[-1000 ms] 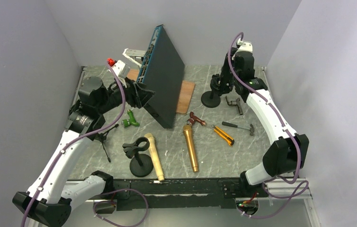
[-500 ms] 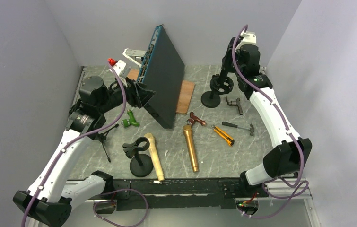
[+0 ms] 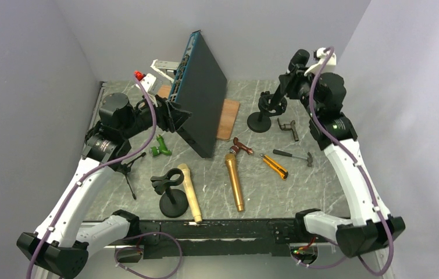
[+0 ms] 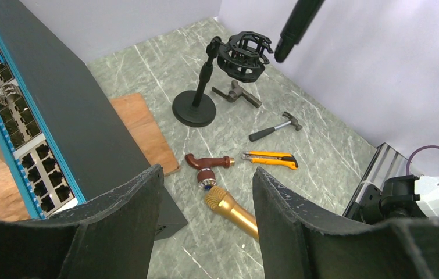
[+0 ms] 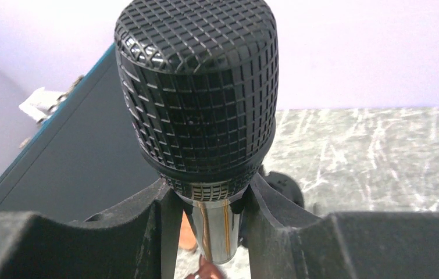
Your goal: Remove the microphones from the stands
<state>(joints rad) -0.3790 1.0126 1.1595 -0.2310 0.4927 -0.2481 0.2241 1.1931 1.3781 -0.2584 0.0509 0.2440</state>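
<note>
My right gripper (image 5: 208,197) has swung up and away from the black round-based stand with a cage-like cradle (image 4: 193,110), drawing the black mesh-headed microphone (image 5: 196,87) along. Its jaws are clamped narrowly on the shiny neck just under the head. The microphone hangs slanted above the stand, its tail just beside the cradle's rim and apparently free, so I judge the removal nearly done. My left gripper (image 4: 205,192), well away from the stand, gapes wide and holds nothing.
</note>
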